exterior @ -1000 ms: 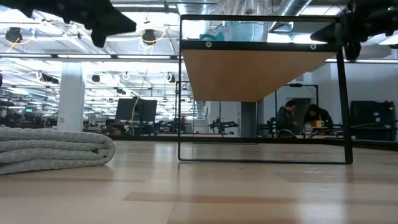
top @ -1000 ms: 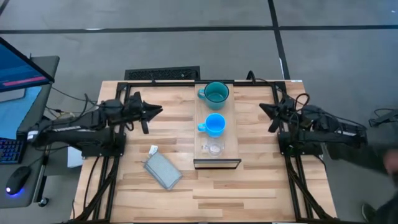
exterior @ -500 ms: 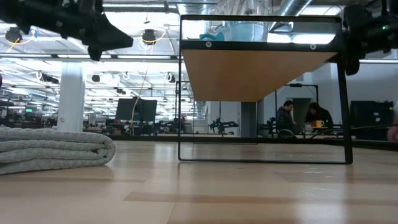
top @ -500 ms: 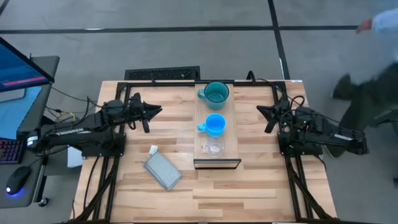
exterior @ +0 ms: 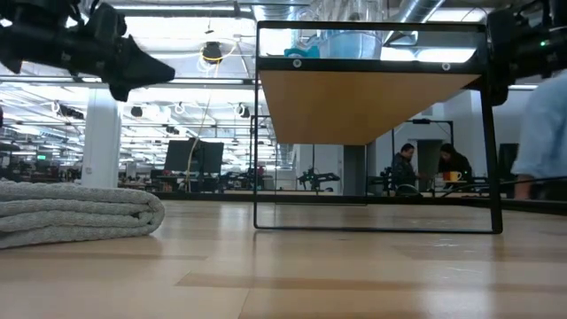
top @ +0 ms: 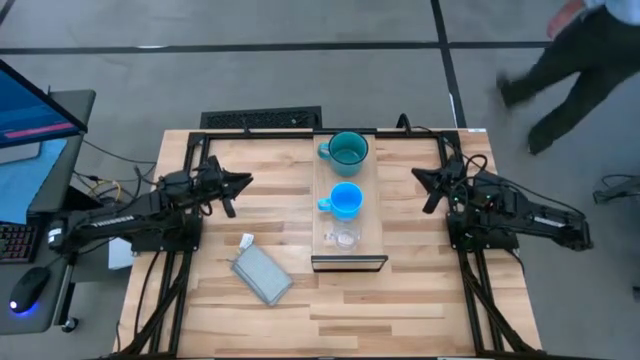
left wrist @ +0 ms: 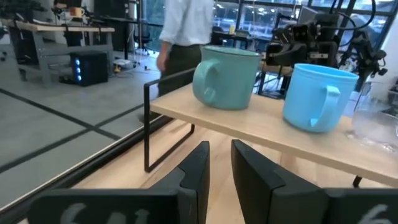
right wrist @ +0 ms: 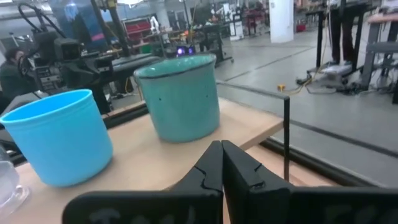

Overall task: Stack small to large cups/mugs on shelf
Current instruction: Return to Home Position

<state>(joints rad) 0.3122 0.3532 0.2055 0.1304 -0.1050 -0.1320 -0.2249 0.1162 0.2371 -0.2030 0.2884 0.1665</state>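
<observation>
The shelf (top: pixel 370 180) runs 12 to 6 across the middle of the table (top: pixel 420 290), with the teal mug (top: pixel 347 150) at its 12 end, the blue mug (top: pixel 346 200) midway and the glass cup (top: pixel 345 239) near the 6 edge. The left gripper (top: pixel 246 181), fingers slightly parted and empty, hangs at the shelf's 9. The right gripper (top: pixel 416 177), clenched on nothing, hangs at its 3, with open table between each and the shelf. A folded cloth lies at 7, and a person (top: pixel 570 55) passes off the table at 2.

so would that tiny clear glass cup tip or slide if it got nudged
Probably slides easily: the glass cup looks small and light on the smooth shelf. Likely fragile too, being clear glass near the front end.
</observation>
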